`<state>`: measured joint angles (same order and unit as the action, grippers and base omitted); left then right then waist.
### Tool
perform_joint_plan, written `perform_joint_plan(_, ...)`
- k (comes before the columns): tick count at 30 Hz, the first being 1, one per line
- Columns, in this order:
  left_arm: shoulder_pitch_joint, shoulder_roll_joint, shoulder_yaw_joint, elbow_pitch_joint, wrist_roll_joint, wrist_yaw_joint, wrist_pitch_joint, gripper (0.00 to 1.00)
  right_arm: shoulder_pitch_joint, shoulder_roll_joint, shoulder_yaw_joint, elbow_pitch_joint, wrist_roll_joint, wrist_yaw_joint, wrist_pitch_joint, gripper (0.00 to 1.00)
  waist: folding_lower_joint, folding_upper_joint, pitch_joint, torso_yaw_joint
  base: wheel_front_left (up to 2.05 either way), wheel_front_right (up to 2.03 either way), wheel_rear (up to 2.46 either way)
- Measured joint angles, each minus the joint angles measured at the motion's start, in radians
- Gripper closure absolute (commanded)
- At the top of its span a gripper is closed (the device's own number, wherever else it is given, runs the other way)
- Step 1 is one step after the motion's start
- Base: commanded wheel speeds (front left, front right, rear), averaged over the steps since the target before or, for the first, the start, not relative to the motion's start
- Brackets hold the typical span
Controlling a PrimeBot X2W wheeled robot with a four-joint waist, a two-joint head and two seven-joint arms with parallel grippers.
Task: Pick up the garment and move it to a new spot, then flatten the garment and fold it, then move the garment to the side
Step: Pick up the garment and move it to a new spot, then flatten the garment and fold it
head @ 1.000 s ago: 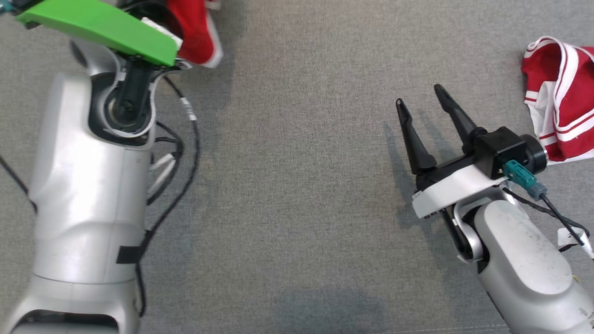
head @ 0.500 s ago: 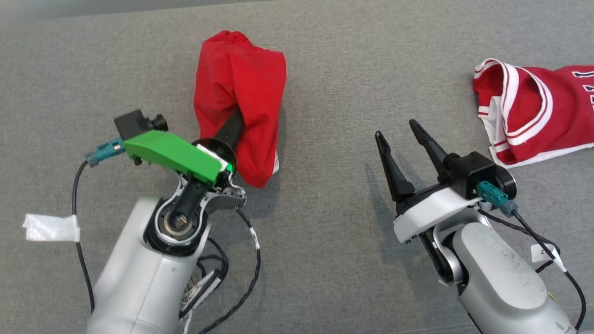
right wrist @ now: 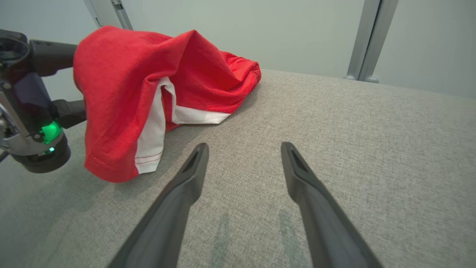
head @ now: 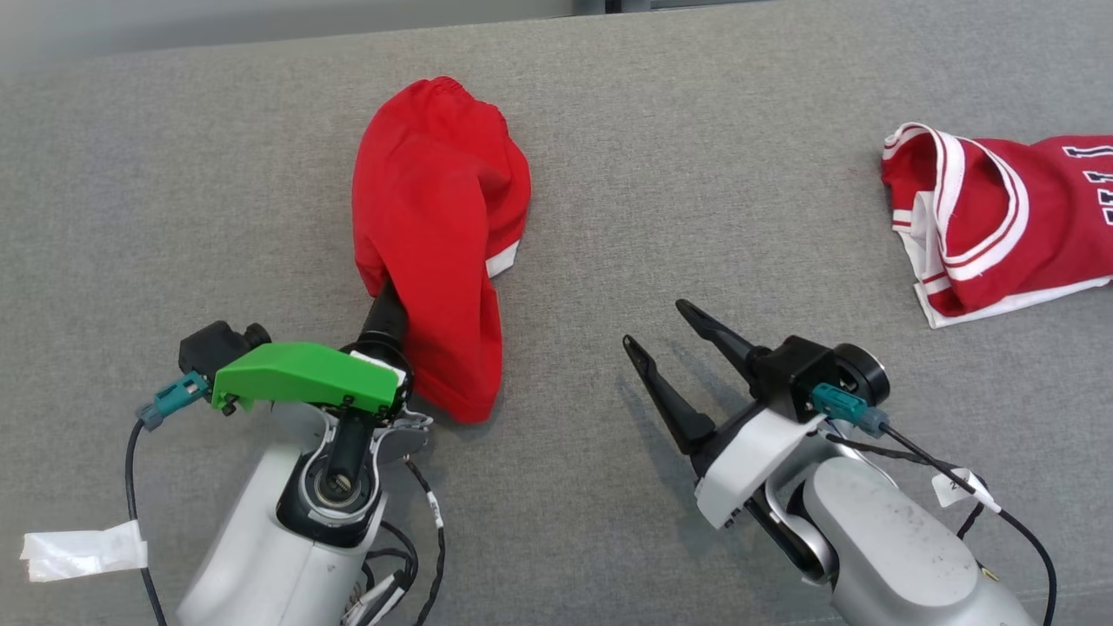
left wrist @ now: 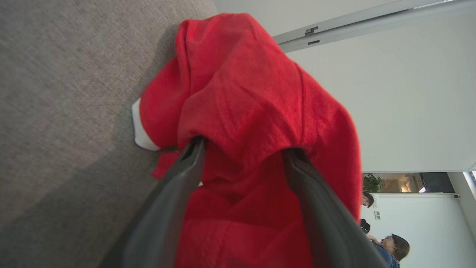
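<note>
Red shorts [head: 435,217] lie bunched on the grey cloth-covered tabletop [head: 696,174], their near end draped over the left tool [left wrist: 243,149]. Its fingers stand spread wide under the cloth, clamping nothing, probably to let the garment settle at its new spot. The right tool [head: 653,322] hovers nearby, wide open and empty, placed to help flatten.

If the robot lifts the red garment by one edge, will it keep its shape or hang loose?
Probably floppy: the red garment sags in folds over the spread fingers of the left gripper. Likely light, since the cloth looks thin. It may slip off those smooth, open fingers.
</note>
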<state>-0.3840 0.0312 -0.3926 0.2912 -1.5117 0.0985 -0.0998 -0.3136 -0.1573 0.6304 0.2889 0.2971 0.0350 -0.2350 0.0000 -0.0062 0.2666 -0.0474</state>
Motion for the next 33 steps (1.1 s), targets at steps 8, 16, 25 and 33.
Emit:
perform_joint_plan(8,0.008,0.002,0.001,0.002,0.064,0.008,-0.052,0.0,-0.028,0.015,0.038,0.064,0.001,0.044,0.031,0.0,0.0,0.0,-0.005,0.071,0.0,0.0,0.0)
perform_joint_plan(16,0.028,0.018,-0.05,-0.006,0.116,0.009,-0.06,0.0,-0.087,0.059,0.055,0.103,0.036,0.065,0.055,0.0,0.0,0.0,0.003,0.153,0.0,0.0,0.0)
perform_joint_plan(25,0.034,0.079,-0.119,-0.029,0.272,0.009,-0.1,0.0,-0.117,0.064,0.055,0.185,0.078,0.071,0.09,0.0,0.0,0.0,0.021,0.221,0.0,0.0,0.0)
perform_joint_plan(33,0.032,0.095,-0.129,-0.047,0.347,0.009,-0.122,0.0,-0.13,0.07,0.075,0.244,0.107,0.079,0.11,0.04,0.0,0.0,0.026,0.258,0.0,0.0,0.0)
